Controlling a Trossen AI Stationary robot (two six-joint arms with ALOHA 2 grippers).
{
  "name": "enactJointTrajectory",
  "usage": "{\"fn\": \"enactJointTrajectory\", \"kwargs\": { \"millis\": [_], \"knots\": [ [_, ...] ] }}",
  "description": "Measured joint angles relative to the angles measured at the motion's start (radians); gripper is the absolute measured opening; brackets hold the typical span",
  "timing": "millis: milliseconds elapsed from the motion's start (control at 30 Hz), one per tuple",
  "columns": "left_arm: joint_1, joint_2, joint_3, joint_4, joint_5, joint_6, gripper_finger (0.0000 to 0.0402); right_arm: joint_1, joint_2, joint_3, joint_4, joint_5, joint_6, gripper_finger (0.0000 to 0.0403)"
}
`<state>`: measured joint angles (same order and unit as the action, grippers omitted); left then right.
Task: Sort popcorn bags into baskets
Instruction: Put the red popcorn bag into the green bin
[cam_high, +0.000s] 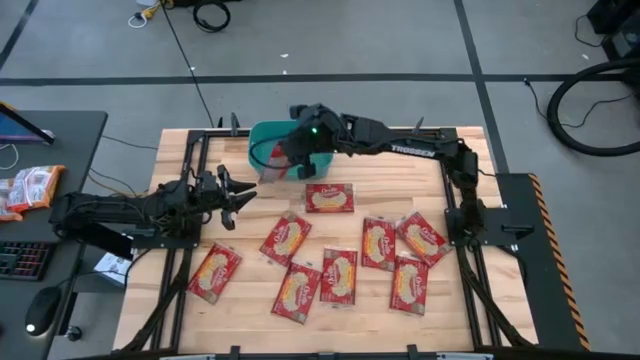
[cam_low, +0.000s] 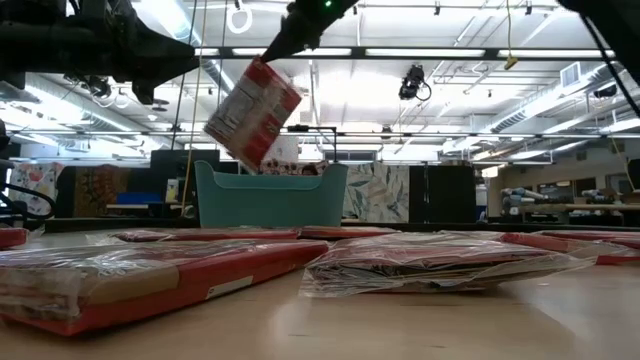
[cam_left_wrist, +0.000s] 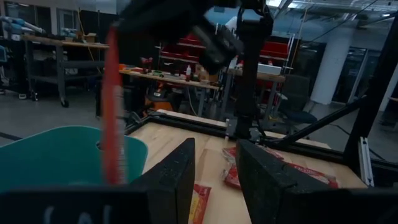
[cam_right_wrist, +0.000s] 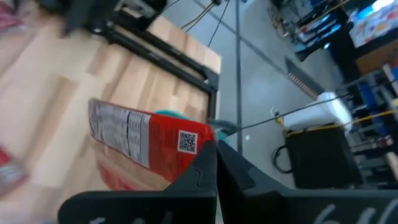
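Note:
My right gripper (cam_high: 296, 143) reaches over the teal basket (cam_high: 262, 137) at the table's far side and is shut on one red popcorn bag (cam_high: 272, 162). In the low view this bag (cam_low: 252, 110) hangs tilted above the basket (cam_low: 270, 196). Several more red bags lie flat on the wood, among them one just near of the basket (cam_high: 329, 197) and one near the left rail (cam_high: 215, 272). My left gripper (cam_high: 238, 192) hovers open left of the bags, pointing toward the basket. Its wrist view shows the basket (cam_left_wrist: 50, 158) and the held bag edge-on (cam_left_wrist: 112, 106). My right gripper pinches the bag between its two fingers at the bag's upper end (cam_right_wrist: 196, 144), coming from above and from the table's right. The bag is lifted clear and hangs tilted below the fingers, its printed back (cam_right_wrist: 121, 134) facing the wrist camera, over the basket's left rim.
Black frame rails (cam_high: 190, 175) run along the table's left, right and far sides. A side desk to the left carries orange-white packets (cam_high: 30, 188), a keyboard (cam_high: 18, 260) and a mouse (cam_high: 40, 312). Bare wood (cam_high: 400, 190) lies right of the basket.

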<state>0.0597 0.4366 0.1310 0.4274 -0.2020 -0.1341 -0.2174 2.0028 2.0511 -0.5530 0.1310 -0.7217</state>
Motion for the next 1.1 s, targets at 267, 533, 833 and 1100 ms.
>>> {"fn": "enactJointTrajectory", "kwargs": {
  "millis": [267,533,833,1100],
  "knots": [
    [0.000,0.000,0.000,-0.010,0.000,0.000,0.0121,-0.073,0.071,0.045,0.106,-0.061,-0.164,0.0002],
    [0.000,0.002,0.000,-0.024,0.000,0.015,0.0121,-0.155,0.110,0.045,0.239,-0.273,-0.343,0.0003],
    [0.000,0.001,0.000,-0.019,-0.008,0.016,0.0121,-0.205,0.184,0.043,0.298,-0.362,-0.414,0.0003],
    [0.001,0.002,0.000,-0.021,-0.012,0.018,0.0121,-0.229,0.244,0.043,0.409,-0.392,-0.405,0.0004]
  ]
}}
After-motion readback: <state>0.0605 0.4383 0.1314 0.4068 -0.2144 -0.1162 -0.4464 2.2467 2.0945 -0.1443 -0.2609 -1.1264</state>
